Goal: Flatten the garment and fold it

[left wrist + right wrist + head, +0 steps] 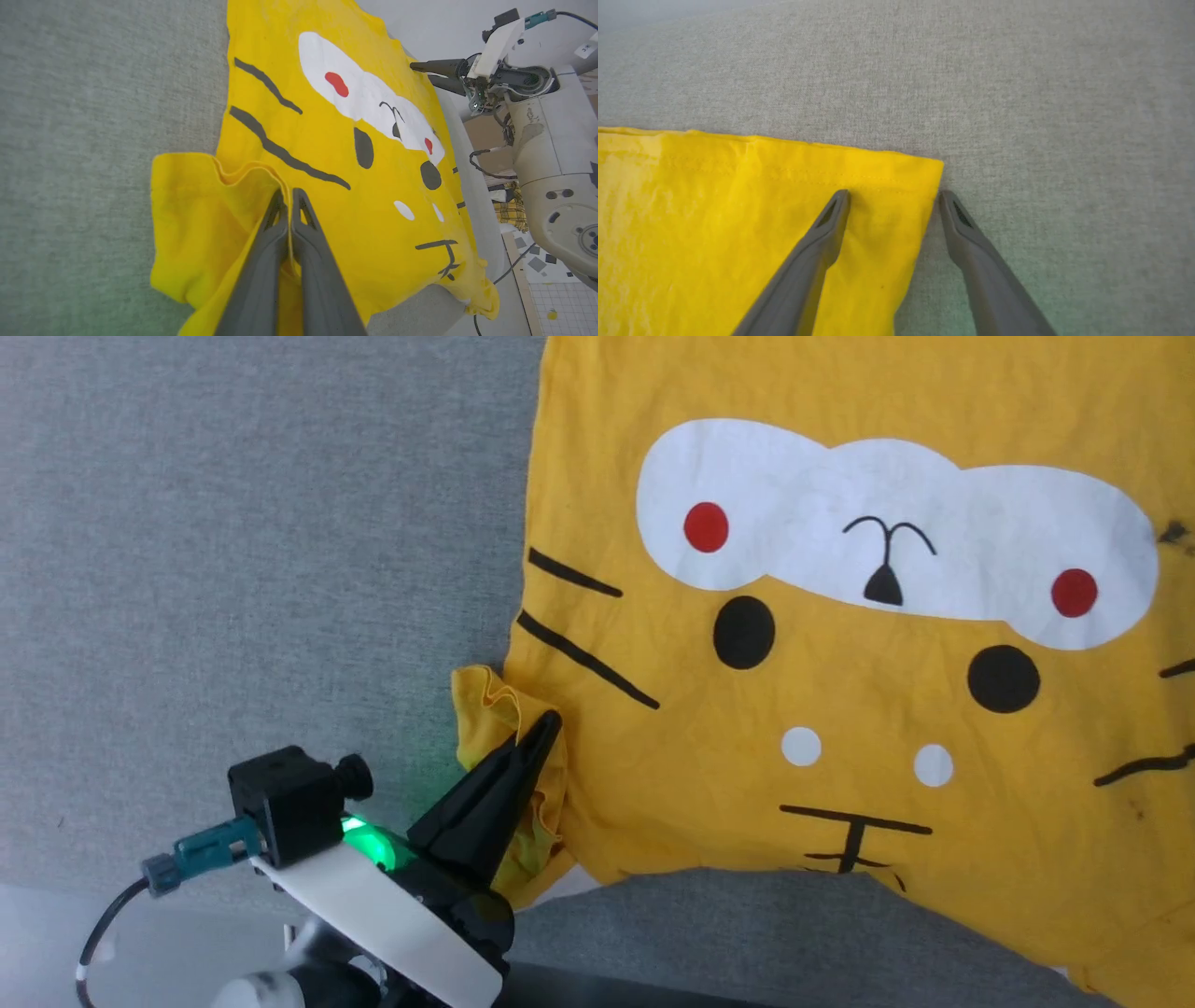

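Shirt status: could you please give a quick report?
Left gripper shut on shirt, at bunched sleeve. Right gripper open over a corner. Print up, on grey surface. Nothing blocking.

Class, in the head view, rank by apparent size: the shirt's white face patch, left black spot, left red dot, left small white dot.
1. white face patch
2. left black spot
3. left red dot and left small white dot: too alike to rank

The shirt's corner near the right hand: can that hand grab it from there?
Probably yes: the right hand is open and straddles the edge of the shirt at that corner, with nothing in between.
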Robot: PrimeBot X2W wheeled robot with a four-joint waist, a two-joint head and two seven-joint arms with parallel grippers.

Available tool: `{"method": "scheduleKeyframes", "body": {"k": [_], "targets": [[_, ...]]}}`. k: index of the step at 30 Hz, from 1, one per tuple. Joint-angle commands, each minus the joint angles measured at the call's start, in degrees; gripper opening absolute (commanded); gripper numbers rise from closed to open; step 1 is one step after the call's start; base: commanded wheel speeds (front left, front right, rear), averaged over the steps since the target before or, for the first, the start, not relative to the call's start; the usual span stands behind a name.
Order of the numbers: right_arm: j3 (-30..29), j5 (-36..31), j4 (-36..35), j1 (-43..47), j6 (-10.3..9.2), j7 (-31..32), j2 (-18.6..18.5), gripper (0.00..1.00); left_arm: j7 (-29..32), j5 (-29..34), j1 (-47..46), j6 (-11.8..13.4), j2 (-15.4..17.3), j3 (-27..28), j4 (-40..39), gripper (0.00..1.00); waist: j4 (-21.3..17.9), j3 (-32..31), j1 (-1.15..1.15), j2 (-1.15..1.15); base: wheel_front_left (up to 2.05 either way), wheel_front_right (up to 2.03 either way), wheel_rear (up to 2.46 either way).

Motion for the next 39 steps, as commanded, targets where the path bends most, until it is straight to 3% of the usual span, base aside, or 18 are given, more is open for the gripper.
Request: {"method": "scheduleKeyframes", "body": {"k": [1, 2, 3, 4, 5, 13, 21, 30, 39], "targets": [[-0.4, -0.8, 0.6, -0.5, -0.05, 0.0, -0.1, 0.76, -0.4, -0.3, -0.9, -0.4, -0.3, -0.1, 0.3, 0.00, 0.9, 0.8, 0.00, 0.00, 0.00, 0.00, 0.00], [-0.7, -1.2, 0.7, -0.6, -0.05, 0.1, 0.0, 0.49, -0.6, -0.4, -0.9, -0.4, -0.4, -0.1, 0.4, 0.00, 1.0, 0.9, 0.00, 0.00, 0.00, 0.00, 0.00], [-1.0, -1.5, 0.8, -0.7, -0.05, 0.1, 0.0, 0.40, -0.7, -0.4, -1.0, -0.4, -0.4, 0.0, 0.5, 0.00, 1.1, 1.0, 0.00, 0.00, 0.00, 0.00, 0.00], [-1.2, -1.9, 0.7, -0.8, -0.05, -0.2, -0.1, 0.24, -0.8, -0.4, -1.0, -0.4, -0.4, 0.0, 0.6, 0.00, 1.2, 1.1, 0.00, 0.00, 0.00, 0.00, 0.00], [-1.4, -2.3, 0.7, -0.9, -0.05, -0.5, -0.2, 0.00, -0.9, -0.4, -1.1, -0.5, -0.4, 0.1, 0.6, 0.00, 1.2, 1.2, 0.00, 0.00, 0.00, 0.00, 0.00], [-0.8, -1.7, 1.3, -0.8, -0.05, -4.1, 0.0, 0.00, -1.8, -0.4, -1.5, -0.5, -0.3, 0.7, 1.1, 0.00, -0.5, -0.1, 0.00, 0.00, 0.00, 0.00, 0.00], [2.3, 4.6, -0.1, 3.3, -0.05, -7.7, -1.0, 0.00, -2.1, -0.5, -0.7, 0.2, 0.2, 1.8, 1.2, 0.00, -3.5, -4.5, 0.00, 0.00, 0.00, 0.00, 0.00], [0.6, 14.0, -8.4, 21.5, -0.05, -11.0, -3.6, 0.00, -2.0, -1.3, 2.4, 1.6, 0.8, 2.9, 0.9, 0.00, -7.8, -12.2, 0.00, 0.00, 0.00, 0.00, 0.00], [-5.5, 18.2, -15.3, 44.0, -0.05, -13.8, 1.5, 0.00, -1.6, 0.8, 6.0, 3.9, 2.4, 3.7, 1.8, 0.00, -11.4, -17.7, 0.00, 0.00, 0.00, 0.00, 0.00]]}}
